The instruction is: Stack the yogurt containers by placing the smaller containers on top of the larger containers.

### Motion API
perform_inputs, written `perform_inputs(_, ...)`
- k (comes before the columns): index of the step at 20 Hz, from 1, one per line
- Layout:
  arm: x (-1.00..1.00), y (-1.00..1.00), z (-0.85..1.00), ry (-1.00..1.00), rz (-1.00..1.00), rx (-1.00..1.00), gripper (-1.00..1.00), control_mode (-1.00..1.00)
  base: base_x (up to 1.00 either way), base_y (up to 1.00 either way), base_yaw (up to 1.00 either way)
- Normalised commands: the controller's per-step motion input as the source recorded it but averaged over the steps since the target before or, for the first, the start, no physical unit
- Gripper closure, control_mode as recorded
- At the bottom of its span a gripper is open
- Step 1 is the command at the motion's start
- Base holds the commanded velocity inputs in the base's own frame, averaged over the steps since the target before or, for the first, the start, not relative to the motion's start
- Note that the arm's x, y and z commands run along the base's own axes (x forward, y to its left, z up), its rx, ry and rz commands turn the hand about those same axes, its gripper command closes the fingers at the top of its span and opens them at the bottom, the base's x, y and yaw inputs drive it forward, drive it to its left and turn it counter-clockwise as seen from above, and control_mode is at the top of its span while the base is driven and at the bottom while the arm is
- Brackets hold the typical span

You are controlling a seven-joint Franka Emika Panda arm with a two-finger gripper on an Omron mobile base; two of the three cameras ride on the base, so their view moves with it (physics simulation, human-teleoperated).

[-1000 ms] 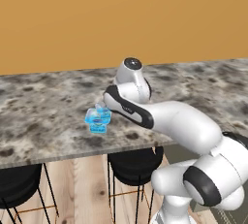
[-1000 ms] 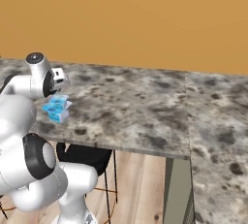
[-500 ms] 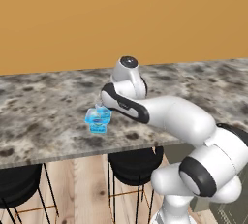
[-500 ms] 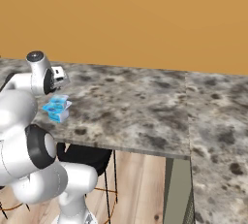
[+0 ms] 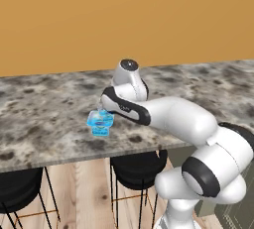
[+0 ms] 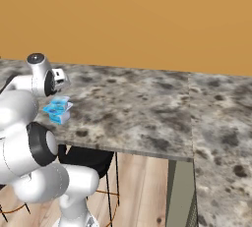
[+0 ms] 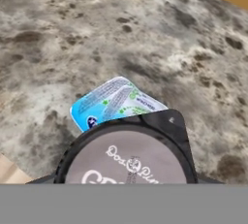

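Observation:
A light-blue yogurt tub (image 5: pixel 100 122) with a blue printed lid stands near the counter's front edge, also seen as the tub (image 6: pixel 59 109) and the tub (image 7: pixel 114 102). Just above it hangs the tiny dark round cup (image 7: pixel 128 157), grey-lidded with pale lettering, very close in the hand view and covering part of the tub's lid. My gripper (image 5: pixel 101 109) hovers directly over the tub, shut on the dark cup; the cup hides the fingertips. I cannot tell whether the cup touches the tub.
The speckled marble counter (image 5: pixel 44 119) runs left to right before an orange wall (image 5: pixel 124 15). Its front edge lies just below the tub. Black stools (image 5: pixel 136 166) stand under the counter. On the right, the counter (image 6: pixel 216 132) turns toward the camera.
The arm's upper joints have swung slightly left. The hand stays over the light-blue tub, which has not moved.

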Motion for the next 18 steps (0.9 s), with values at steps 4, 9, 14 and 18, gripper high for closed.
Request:
perform_inputs(4,0.01,0.04,-0.13,0.00,0.00,0.00,1.00,-1.00,0.00,0.00,0.00)
perform_inputs(9,0.11,0.00,-0.18,0.00,0.00,0.00,1.00,-1.00,0.00,0.00,0.00)
perform_inputs(14,0.23,0.00,-0.20,0.00,0.00,0.00,1.00,-1.00,0.00,0.00,0.00)
perform_inputs(18,0.14,0.00,-0.09,0.00,0.00,0.00,1.00,-1.00,0.00,0.00,0.00)
